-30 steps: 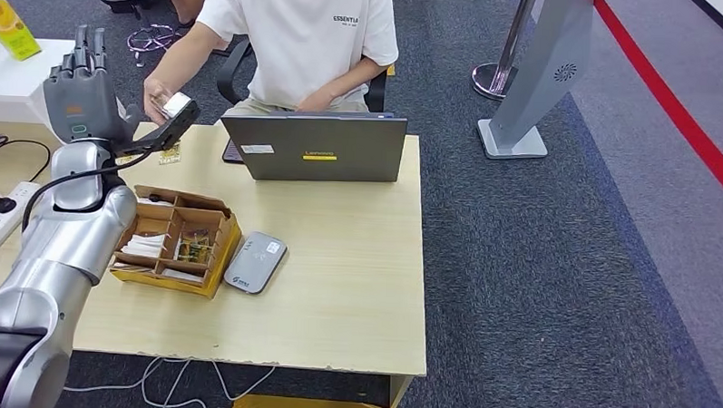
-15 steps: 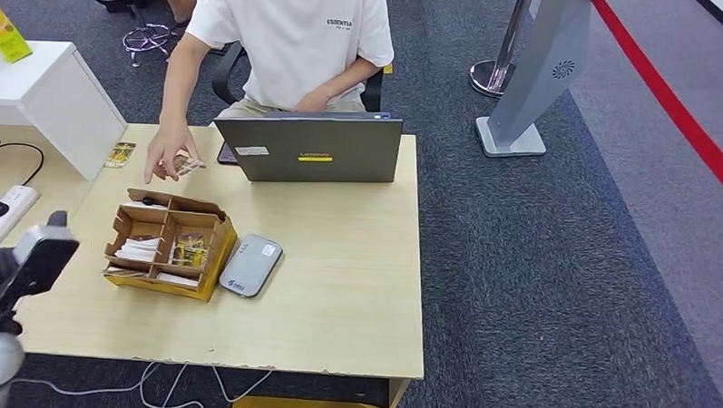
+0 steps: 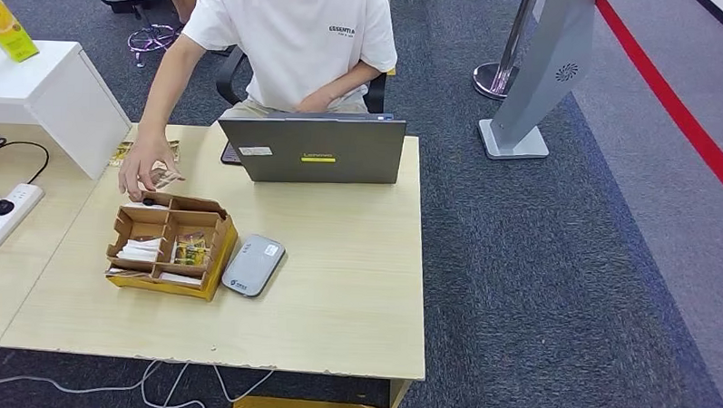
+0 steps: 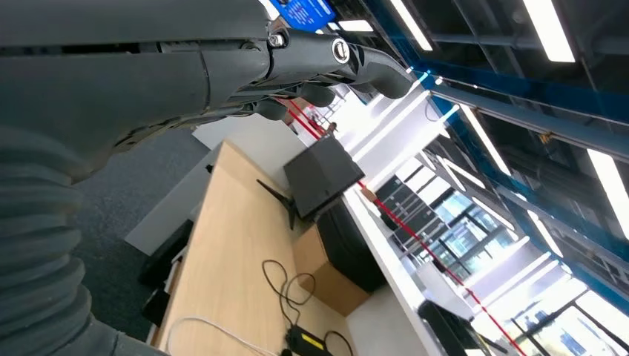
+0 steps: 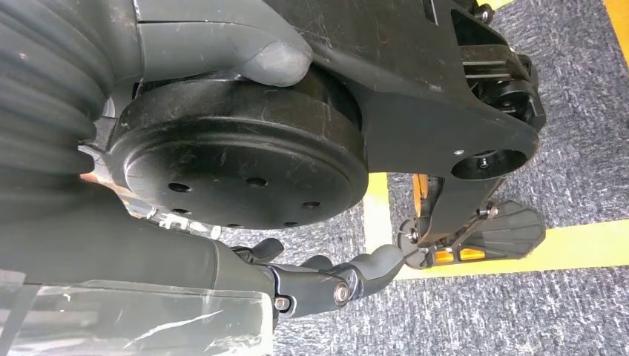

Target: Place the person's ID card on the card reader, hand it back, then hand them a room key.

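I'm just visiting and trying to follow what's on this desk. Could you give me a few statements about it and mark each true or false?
1. The laptop is folded flat. False: it stands open, its lid's back toward the camera.
2. The grey card reader lies right beside the cardboard box. True.
3. The person's hand holds a card near the box. True.
4. The card lies on the reader. False: the reader's top is bare.

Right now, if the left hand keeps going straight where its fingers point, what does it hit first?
Probably nothing close: the left hand points out over open space above a wooden desk, with a dark monitor off the line. Depth is unclear.
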{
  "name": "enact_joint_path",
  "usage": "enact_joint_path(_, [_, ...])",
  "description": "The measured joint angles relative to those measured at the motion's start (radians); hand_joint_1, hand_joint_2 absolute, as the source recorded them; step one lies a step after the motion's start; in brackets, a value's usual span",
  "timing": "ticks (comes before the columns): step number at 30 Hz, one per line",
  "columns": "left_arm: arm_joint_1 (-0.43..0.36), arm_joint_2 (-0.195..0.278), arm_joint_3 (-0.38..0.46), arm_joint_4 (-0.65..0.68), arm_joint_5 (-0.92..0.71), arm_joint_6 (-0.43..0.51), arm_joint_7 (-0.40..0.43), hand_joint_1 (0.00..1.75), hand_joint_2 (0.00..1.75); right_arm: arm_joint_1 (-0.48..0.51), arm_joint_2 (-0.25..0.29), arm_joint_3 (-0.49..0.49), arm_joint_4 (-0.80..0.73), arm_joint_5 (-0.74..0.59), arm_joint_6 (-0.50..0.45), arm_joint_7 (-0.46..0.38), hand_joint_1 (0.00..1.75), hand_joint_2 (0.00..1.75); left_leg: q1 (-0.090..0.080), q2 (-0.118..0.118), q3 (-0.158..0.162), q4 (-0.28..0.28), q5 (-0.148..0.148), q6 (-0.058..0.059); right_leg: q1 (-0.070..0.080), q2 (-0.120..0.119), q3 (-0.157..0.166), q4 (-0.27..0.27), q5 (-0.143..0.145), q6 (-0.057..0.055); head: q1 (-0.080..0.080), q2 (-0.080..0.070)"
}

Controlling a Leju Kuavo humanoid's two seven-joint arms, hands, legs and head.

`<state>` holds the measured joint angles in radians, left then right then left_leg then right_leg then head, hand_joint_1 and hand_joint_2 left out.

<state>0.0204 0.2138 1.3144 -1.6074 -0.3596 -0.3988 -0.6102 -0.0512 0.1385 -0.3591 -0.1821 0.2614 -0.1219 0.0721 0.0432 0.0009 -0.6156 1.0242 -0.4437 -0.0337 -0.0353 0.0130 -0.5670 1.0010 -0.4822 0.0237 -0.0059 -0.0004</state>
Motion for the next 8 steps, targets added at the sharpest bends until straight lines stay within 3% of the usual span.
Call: enact_joint_path(8, [-0.01,-0.012,0.054,0.01,-0.001,-0.002,0.001,0.0,1.75,-0.001,0.001,-0.001,0.0,0.001,-0.001,0.0,0.0,1.75,0.0,-0.002,0.001,0.0,0.0,0.0,0.0,-0.002,0.003,0.0,0.0,0.0,0.0,0.0])
